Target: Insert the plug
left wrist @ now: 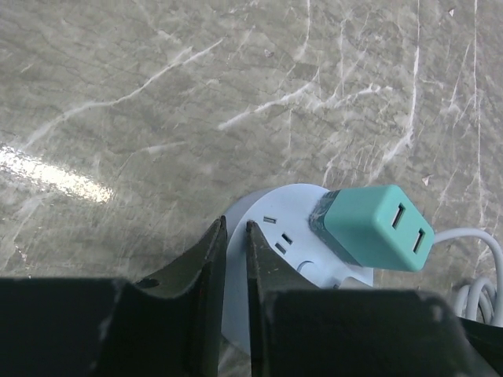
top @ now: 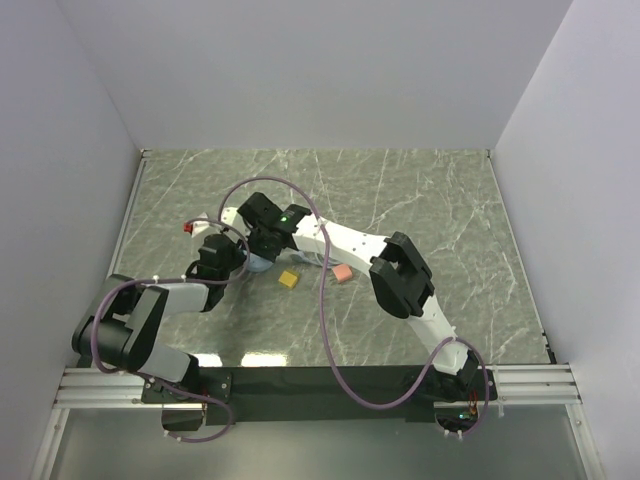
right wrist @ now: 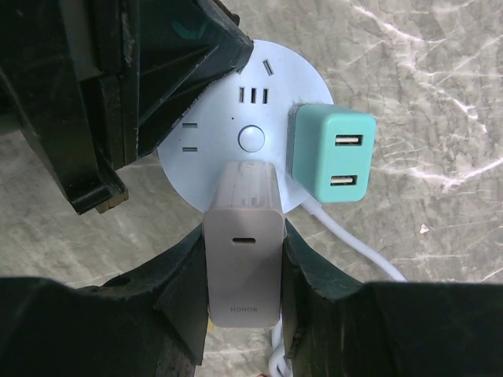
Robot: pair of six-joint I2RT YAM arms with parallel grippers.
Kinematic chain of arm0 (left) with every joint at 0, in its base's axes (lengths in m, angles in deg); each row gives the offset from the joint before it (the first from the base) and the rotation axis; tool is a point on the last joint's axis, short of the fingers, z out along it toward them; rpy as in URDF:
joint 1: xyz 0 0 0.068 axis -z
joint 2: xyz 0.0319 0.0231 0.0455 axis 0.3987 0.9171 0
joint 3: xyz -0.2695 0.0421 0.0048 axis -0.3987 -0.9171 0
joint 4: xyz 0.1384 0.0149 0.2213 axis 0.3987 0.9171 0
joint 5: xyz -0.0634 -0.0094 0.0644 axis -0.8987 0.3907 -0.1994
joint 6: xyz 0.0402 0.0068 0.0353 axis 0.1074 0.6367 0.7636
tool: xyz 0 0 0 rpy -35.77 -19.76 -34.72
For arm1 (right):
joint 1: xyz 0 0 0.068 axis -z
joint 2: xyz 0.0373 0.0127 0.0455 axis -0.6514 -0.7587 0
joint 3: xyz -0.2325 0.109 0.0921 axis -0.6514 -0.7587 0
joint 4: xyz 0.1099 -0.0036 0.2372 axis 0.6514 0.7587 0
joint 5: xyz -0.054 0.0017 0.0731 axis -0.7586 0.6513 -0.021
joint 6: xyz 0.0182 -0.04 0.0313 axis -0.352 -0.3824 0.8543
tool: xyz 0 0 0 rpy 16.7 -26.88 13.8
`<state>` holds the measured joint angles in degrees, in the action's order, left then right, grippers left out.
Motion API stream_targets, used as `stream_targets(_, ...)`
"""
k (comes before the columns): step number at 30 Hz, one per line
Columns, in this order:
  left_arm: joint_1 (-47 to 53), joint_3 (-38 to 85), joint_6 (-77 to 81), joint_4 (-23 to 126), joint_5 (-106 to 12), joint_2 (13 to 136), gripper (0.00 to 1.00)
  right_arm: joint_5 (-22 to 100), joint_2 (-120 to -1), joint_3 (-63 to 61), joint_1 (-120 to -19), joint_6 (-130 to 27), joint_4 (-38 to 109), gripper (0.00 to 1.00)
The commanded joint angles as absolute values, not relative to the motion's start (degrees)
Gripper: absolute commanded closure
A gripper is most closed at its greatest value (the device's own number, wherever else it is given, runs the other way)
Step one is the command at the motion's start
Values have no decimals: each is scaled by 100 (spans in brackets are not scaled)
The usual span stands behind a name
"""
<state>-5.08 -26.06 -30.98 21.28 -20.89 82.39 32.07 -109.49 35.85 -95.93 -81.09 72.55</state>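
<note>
Pale plug [right wrist: 242,267] pinched by the right gripper [right wrist: 244,236], nose over the socket hub [right wrist: 208,141] ahead of it, teal adapter [right wrist: 330,153] to its right, left gripper [left wrist: 236,229] nearly pressed together at the hub's rim — cannot tell if it grips.

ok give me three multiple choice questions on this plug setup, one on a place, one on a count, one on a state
1. Where does the teal adapter sit?
A on the round hub
B on the bare table
C in a gripper

2. How many ports show on its face?
A one
B two
C four

3. The pale charger is
A lying flat on the table
B held by the right gripper
C held by the left gripper

Answers: 1 A, it stands at the hub's edge; 2 B, two slots show; 3 B, fingers clamp both its sides.
</note>
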Motion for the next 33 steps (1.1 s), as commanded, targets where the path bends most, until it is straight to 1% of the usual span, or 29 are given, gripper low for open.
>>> stream_targets(1,-319,-2428,-2886,2307,-2457,8377,85,3331,-11836,3062,-9611,-8098,8168,100)
stream_targets(15,-205,-2209,-2745,2500,-2404,8570,86,4078,-12206,2974,-9365,-8072,8019,100)
stream_targets(20,-109,-2050,-2666,2430,-2395,8763,86,4079,-12258,2947,-9286,-8063,8018,100)
stream_targets(27,-91,-1971,-2666,2237,-2588,9334,87,4078,-12434,2948,-9285,-7975,8106,100)
stream_targets(33,-56,-1936,-2569,2070,-2685,9440,87,4025,-12557,2903,-9285,-7843,8308,100)
